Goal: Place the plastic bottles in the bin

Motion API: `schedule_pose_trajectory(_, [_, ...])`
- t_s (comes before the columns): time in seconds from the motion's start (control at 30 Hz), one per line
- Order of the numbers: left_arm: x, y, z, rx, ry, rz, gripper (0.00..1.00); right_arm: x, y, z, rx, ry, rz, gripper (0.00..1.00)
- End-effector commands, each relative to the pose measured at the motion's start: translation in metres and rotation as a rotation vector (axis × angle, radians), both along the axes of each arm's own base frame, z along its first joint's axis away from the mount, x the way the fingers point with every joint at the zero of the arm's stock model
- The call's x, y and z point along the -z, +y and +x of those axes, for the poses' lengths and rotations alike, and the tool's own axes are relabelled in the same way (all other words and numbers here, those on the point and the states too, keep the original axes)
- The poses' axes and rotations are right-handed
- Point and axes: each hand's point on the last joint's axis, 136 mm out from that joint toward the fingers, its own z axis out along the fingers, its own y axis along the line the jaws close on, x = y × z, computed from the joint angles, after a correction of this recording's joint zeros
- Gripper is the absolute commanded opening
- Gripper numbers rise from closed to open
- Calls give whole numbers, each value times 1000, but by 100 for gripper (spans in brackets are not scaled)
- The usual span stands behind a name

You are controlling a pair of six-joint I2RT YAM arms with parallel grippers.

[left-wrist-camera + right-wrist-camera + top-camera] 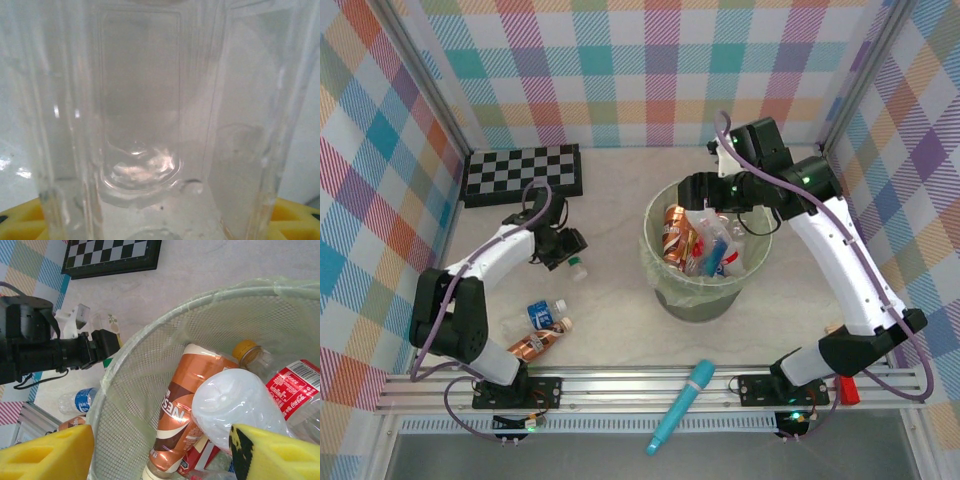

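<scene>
Bottle [150, 125] gripped in left claw [567, 250] — wrist view clear wall, top view cap [578, 268]; right claw [160, 452] wide over bin [140, 365].

bin [665, 290] sits mid-desk [620, 200], a bit right of centre. bottles in the bin [677, 235] are piled inside, overlapping each other. right end effector [161, 452] hangs over the bin's back rim, above the pile. checkerboard [523, 173] lies flat at back left, by the back wall. left end effector [567, 250] is in front of the checkerboard and left of the bin, apart from it. single bottle [578, 267] sits between its pads [20, 222]. two loose bottles [546, 313] lie side by side nearer front left, in front of the left end effector. pen-shaped tube [682, 405] lies slanted across the front rail [620, 385], in front of the bin, between the arm bases.
</scene>
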Motion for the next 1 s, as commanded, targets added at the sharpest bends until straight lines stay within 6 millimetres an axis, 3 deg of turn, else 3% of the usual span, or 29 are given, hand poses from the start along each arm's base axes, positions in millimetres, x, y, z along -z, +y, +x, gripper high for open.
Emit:
schedule_pose_trajectory(0.0, [-41,-3,-1,73,-74,11,57,-16,-3,-5,14,-27,63,75])
schedule_pose_trajectory(0.13, [-85,-13,6,145,-177,-29,50,-19,-3,-7,8,-29,76,78])
schedule_pose_trajectory(0.3, [-154,-53,15,290,-383,-184,37,-30,9,-5,-40,-50,133,79])
schedule_pose_trajectory(0.37, [-178,-64,13,330,-451,-232,23,-41,18,-3,-69,-68,179,79])
schedule_pose_trajectory(0.43, [-199,-77,9,378,-503,-293,0,-52,28,-1,-102,-77,230,79])
schedule_pose_trajectory(0.67, [-268,-117,-9,539,-728,-584,0,-84,67,10,-222,-85,395,80])
schedule_pose_trajectory(0.97, [-291,-147,-33,701,-768,-699,0,-77,103,36,-277,-37,403,88])
